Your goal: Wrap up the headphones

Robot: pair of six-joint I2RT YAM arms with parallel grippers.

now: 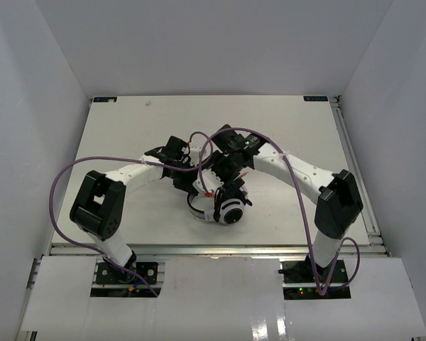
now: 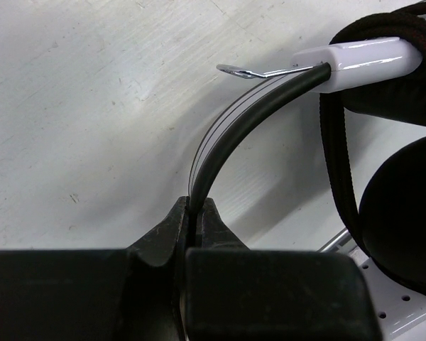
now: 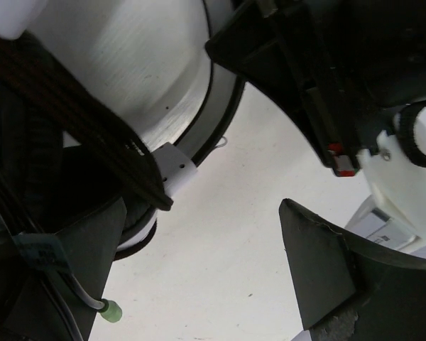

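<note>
The headphones lie near the middle of the table's front edge, one white earcup facing up. My left gripper is shut on the thin black-and-white headband, just below the white slider. The black cord is looped in several turns around the earcup side. My right gripper is open with nothing between its fingers, well above the table beside the white earcup. Cord strands run past its left finger. In the top view both grippers, the left and the right, crowd over the headphones.
The white table has white walls on three sides. Purple robot cables arc over both arms. The left arm's wrist sits close beside the right gripper. A small green-tipped wire end hangs by the right gripper's left finger.
</note>
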